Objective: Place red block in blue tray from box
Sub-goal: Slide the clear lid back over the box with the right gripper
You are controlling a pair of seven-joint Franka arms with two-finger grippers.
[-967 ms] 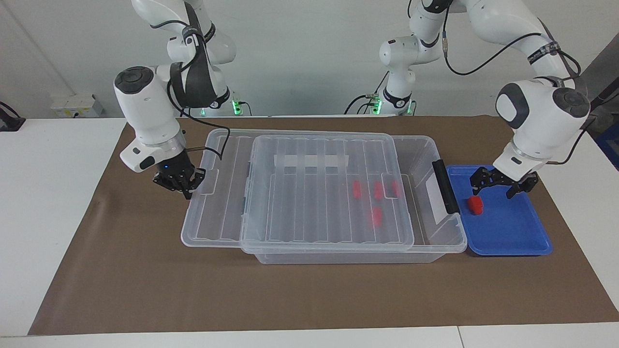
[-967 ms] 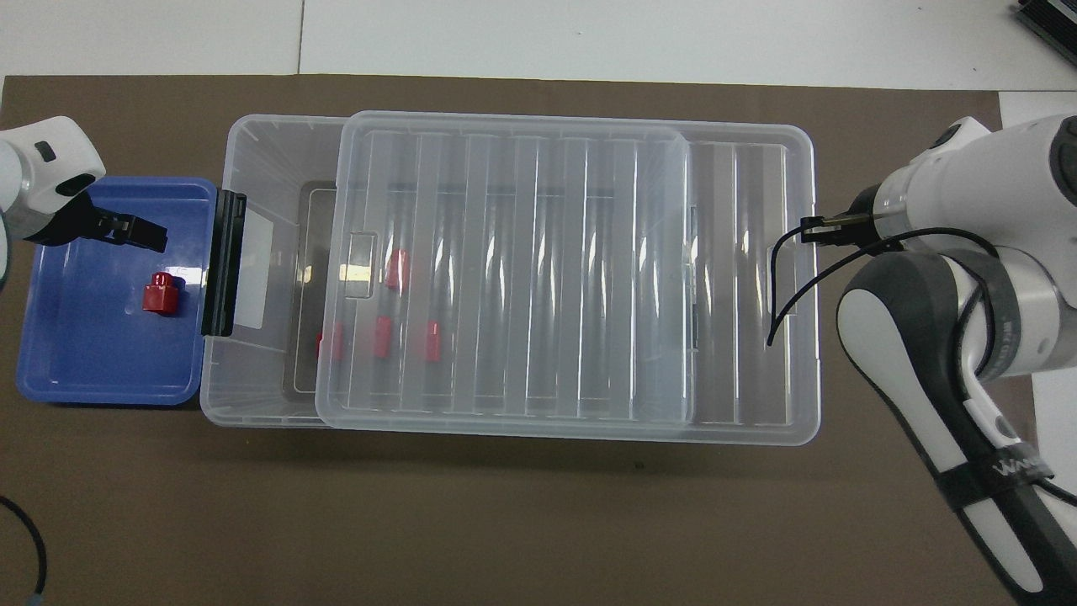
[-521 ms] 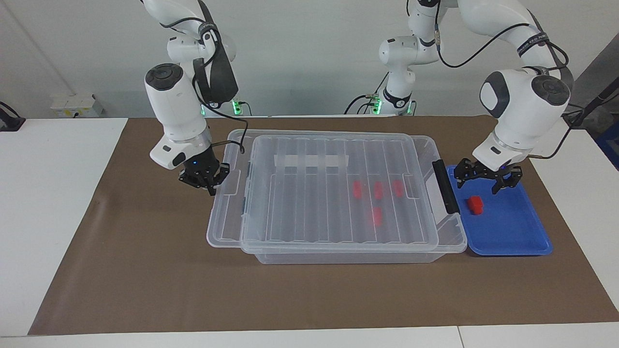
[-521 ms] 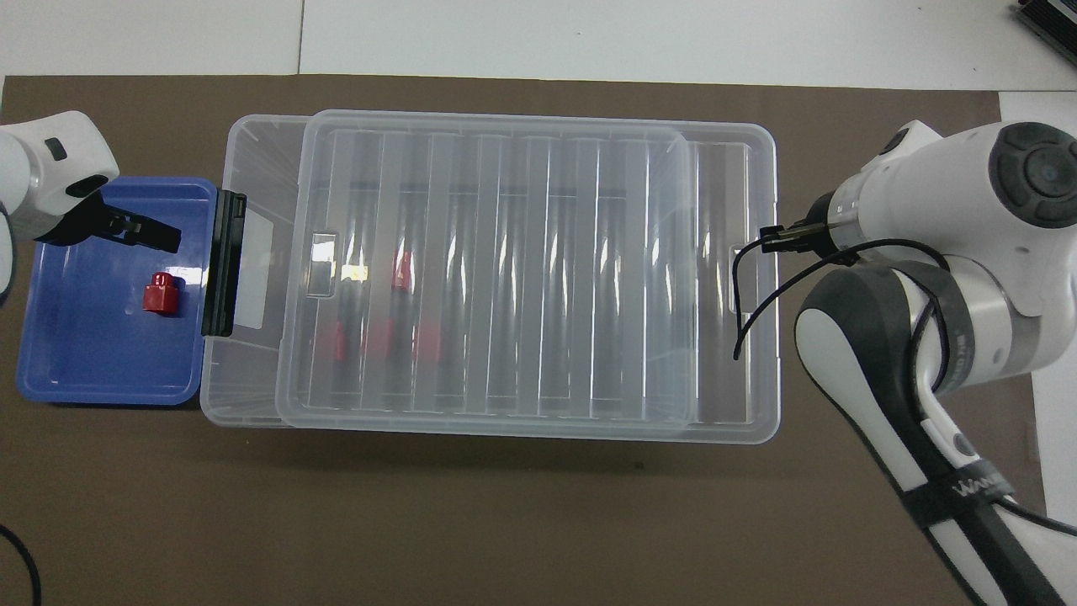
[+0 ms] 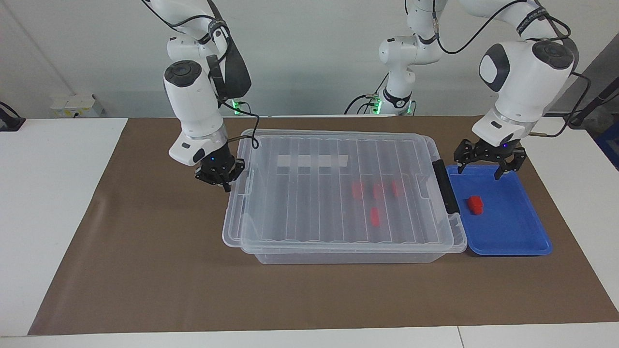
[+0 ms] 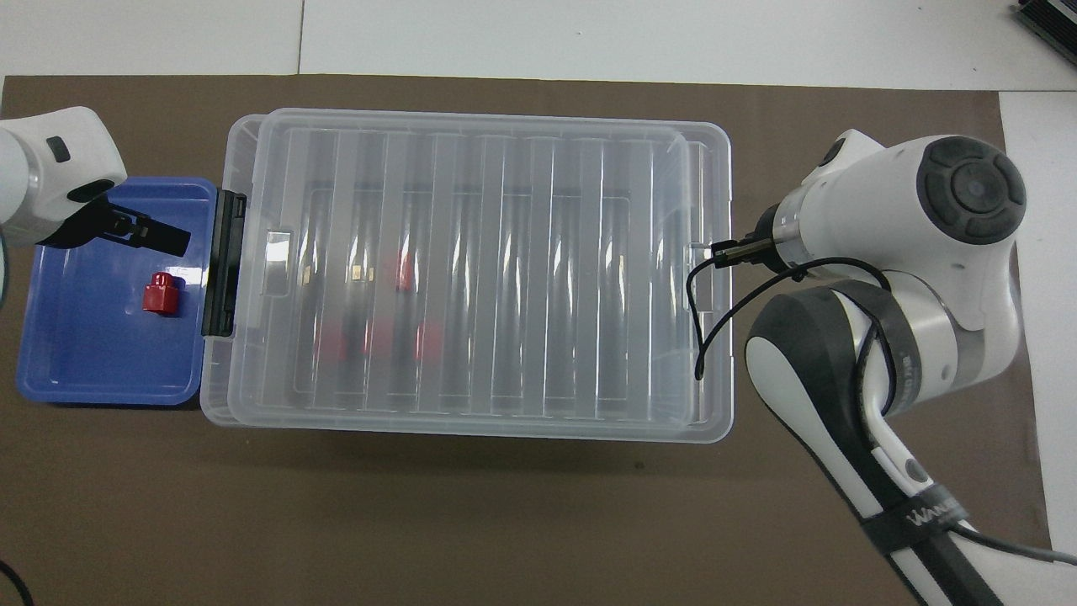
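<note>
One red block [image 5: 475, 205] lies in the blue tray [image 5: 512, 237], seen from overhead too: block [image 6: 161, 295], tray [image 6: 92, 370]. My left gripper [image 5: 485, 166] is open and empty, up over the tray's edge nearest the box; it also shows overhead [image 6: 139, 231]. The clear box [image 5: 348, 257] stands beside the tray, its ribbed lid [image 5: 314, 208] lying over almost all of it. Several red blocks [image 5: 378, 191] show through the lid. My right gripper [image 5: 220, 176] is shut on the lid's end rim at the right arm's end of the box.
The box's black clip handle [image 5: 445, 186] sits against the tray. A brown mat [image 5: 145, 270] covers the table under everything. A black cable [image 6: 702, 328] from the right wrist hangs over the lid's end.
The right gripper has slid the lid toward the left arm's end, so it now covers the box. The left gripper has risen and drawn back from the red block in the tray.
</note>
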